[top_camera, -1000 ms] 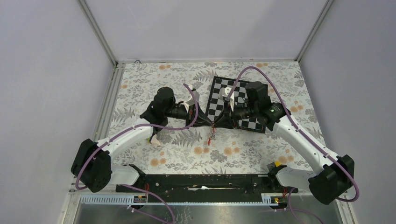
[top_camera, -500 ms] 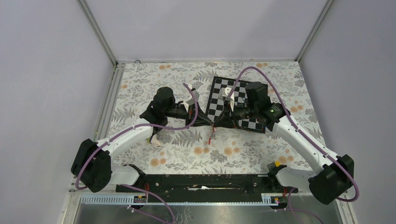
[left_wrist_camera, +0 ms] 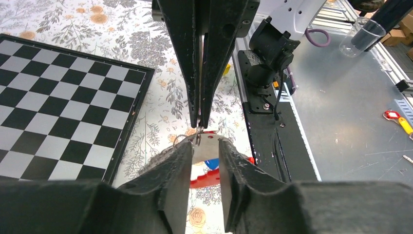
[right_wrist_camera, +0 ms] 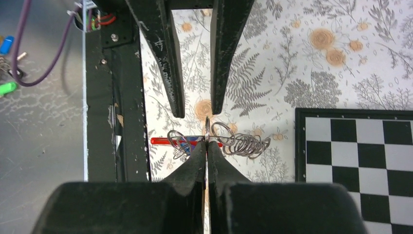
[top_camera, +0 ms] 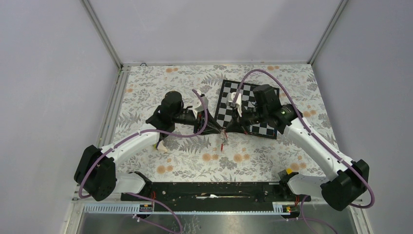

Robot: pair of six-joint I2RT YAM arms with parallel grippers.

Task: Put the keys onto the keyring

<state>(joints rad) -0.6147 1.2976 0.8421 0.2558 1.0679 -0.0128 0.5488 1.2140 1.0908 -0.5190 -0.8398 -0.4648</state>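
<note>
My two grippers meet tip to tip above the flowered cloth. My right gripper is shut on a thin metal ring of the keyring, a cluster of wire rings with a coil. A red strip and a blue tag hang under it; the red piece shows in the top view. My left gripper is open, its fingers facing the ring, with a silver plate seen in the gap between them. The key blades cannot be told apart.
A black-and-white chessboard lies at the back right, under my right arm. A small white and yellow block sits beside my left forearm. The black base rail runs along the near edge.
My right arm has barely moved. The hanging red piece has swung slightly. My left arm has barely moved.
</note>
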